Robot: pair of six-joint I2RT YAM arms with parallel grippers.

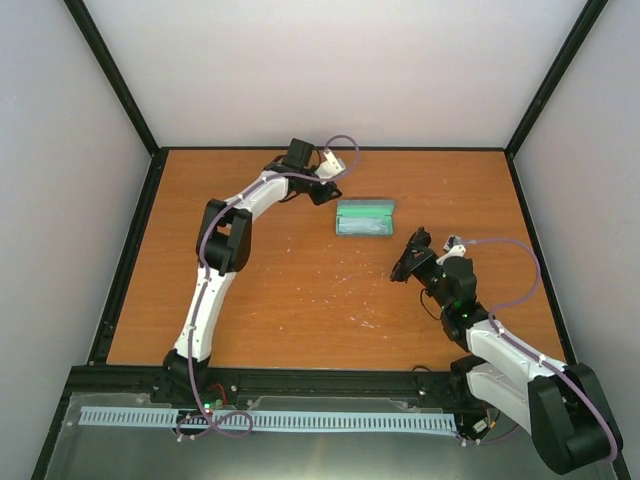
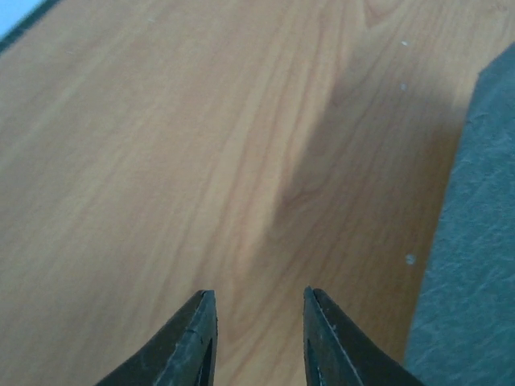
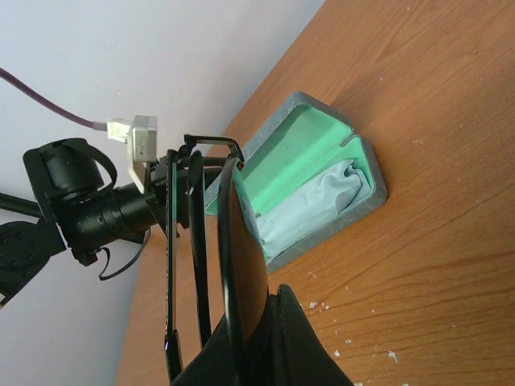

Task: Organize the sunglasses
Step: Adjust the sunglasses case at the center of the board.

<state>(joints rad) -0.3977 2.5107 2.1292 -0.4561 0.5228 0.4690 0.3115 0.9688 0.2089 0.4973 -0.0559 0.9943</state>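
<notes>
The sunglasses [image 3: 245,241], black-framed with dark lenses and folded thin arms, stand on edge in my right gripper [image 3: 251,312], which is shut on one lens. In the top view that gripper [image 1: 408,264] holds the sunglasses [image 1: 414,245] just right of and nearer than the open grey-blue case [image 1: 365,218]. The case [image 3: 322,161] lies open with its green inside up and a pale blue cloth [image 3: 310,205] in it. My left gripper [image 1: 324,190] hovers at the case's left end. Its jaws [image 2: 259,294] are open over bare wood with nothing between them, the case's grey edge [image 2: 475,257] to their right.
The wooden table [image 1: 300,290] is bounded by black frame rails and pale walls. Small white specks [image 3: 354,338] are scattered on the wood near my right gripper. The left arm [image 3: 80,205] with its purple cable shows beyond the sunglasses.
</notes>
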